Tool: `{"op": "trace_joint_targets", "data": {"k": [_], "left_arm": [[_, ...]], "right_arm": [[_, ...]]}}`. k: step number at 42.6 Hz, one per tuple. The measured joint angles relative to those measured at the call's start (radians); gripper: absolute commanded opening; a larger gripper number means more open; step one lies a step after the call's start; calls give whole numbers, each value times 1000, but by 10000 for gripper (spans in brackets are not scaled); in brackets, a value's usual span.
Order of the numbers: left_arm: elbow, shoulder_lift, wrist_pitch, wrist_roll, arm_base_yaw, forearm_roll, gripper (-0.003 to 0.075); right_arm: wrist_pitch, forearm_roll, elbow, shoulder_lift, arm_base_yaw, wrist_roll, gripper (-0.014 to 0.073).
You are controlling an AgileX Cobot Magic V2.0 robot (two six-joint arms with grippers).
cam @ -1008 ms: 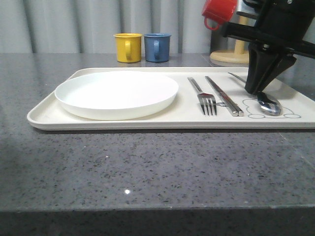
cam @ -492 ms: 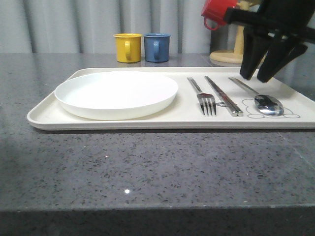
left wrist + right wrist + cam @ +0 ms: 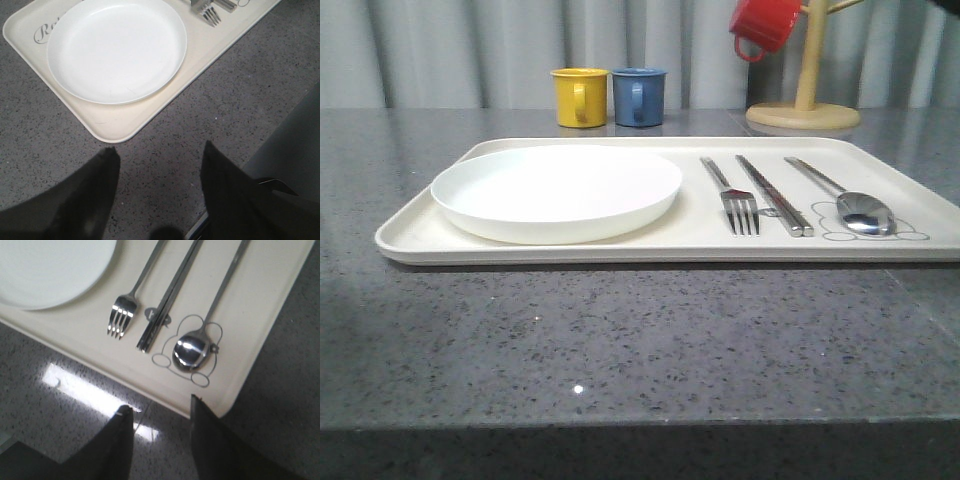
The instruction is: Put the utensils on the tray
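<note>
The cream tray (image 3: 420, 232) lies across the grey counter, and its corner shows in the left wrist view (image 3: 112, 132). On it rest the white plate (image 3: 557, 190), the fork (image 3: 733, 194), the chopsticks (image 3: 775, 195) and the spoon (image 3: 850, 203). From the right wrist I see the fork (image 3: 125, 310), the chopsticks (image 3: 167, 300) and the spoon (image 3: 192, 350) on the rabbit drawing. My right gripper (image 3: 161, 407) hangs open above the counter beside the tray's edge, holding nothing. My left gripper (image 3: 160, 152) is open over bare counter near the tray's corner, with the plate (image 3: 117, 47) beyond.
A yellow mug (image 3: 580, 96) and a blue mug (image 3: 639, 96) stand behind the tray. A red mug (image 3: 765, 25) hangs on a wooden mug tree (image 3: 805, 100) at the back right. The counter's front edge (image 3: 640, 425) is near the camera.
My right gripper let go of the spoon, opened, then rose up and away to the right, out of the front view. The spoon now lies on the tray's rabbit drawing.
</note>
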Motion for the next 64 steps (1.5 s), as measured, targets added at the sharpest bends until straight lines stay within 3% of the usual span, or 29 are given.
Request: {"op": "trace_joint_targets", "data": {"k": [17,31,35,44,64], "left_arm": [[0,0,0,0,0,0,363],[0,0,0,0,0,0,362],[0,0,0,0,0,0,302],[0,0,0,0,0,8,-23],[0,0,0,0,0,14,-20]], "right_arm": [[6,-8,283,-489,0,0,311],[-12,-8,370,-677,0,0,307],[-16,-8,371,-677,0,0,237],[-21,-8,371,-677,0,0,-71],[-14,-8,371,-677,0,0,-67]]}}
